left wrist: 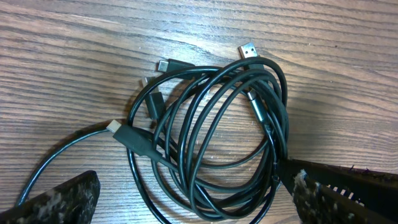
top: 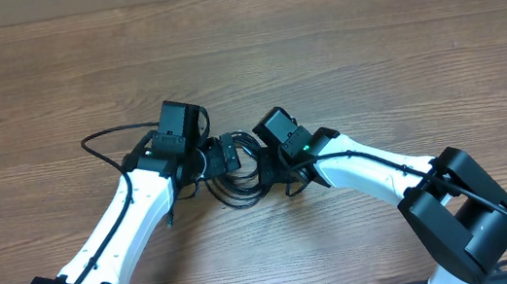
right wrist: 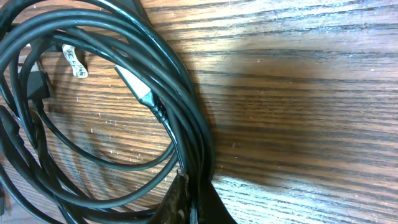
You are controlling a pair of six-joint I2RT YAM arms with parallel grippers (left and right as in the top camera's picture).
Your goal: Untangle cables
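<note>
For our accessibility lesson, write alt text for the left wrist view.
Thin black cables lie in a tangled coil on a wooden table, several plug ends sticking out. The open left gripper flanks the coil's lower part.

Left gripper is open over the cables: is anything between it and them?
Yes, the right gripper. In the left wrist view the cables lie on the bare table directly under the open left gripper, with the right gripper's fingers on their right edge. The right gripper is shut on the coil's edge, below the left gripper's right finger.
</note>
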